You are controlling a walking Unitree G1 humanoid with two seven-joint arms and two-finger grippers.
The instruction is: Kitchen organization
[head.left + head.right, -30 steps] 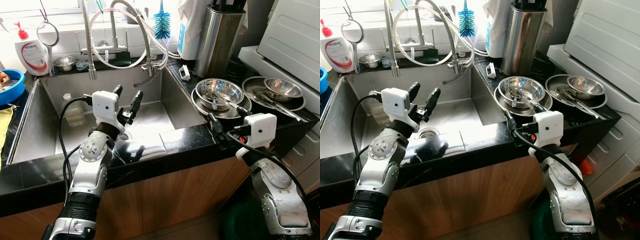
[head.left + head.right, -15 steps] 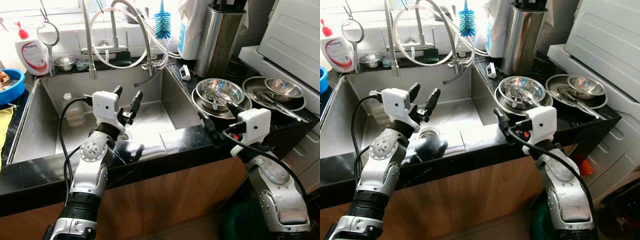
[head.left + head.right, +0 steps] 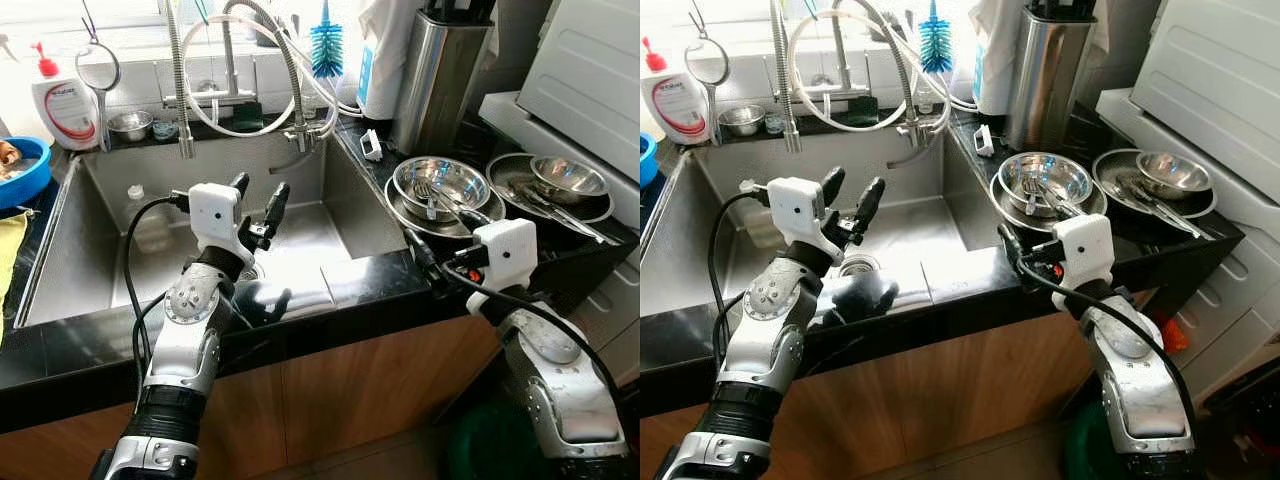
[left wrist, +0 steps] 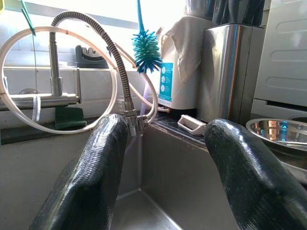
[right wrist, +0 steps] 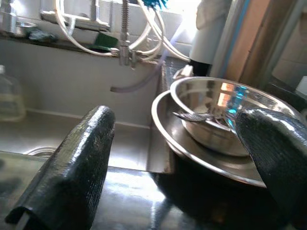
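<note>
A stack of steel bowls (image 3: 440,185) holding cutlery sits on the black counter right of the sink (image 3: 90,250). A second steel bowl (image 3: 565,178) rests on a plate with more utensils further right. My right gripper (image 3: 445,240) stands open at the counter's front edge, just short of the stacked bowls (image 5: 216,115). My left gripper (image 3: 258,195) hovers open over the sink basin, pointing at the faucet hose (image 4: 120,72) and the blue brush (image 4: 145,50). Both grippers hold nothing.
A tall steel knife holder (image 3: 435,75) stands behind the bowls. A plastic bottle (image 3: 145,220) stands in the sink. A soap bottle (image 3: 65,100), a small steel bowl (image 3: 130,125) and a strainer (image 3: 95,70) line the back ledge. A blue bowl (image 3: 20,170) sits far left.
My right gripper has shifted a little to the left along the counter edge, nearer the stacked bowls. The left arm has barely moved.
</note>
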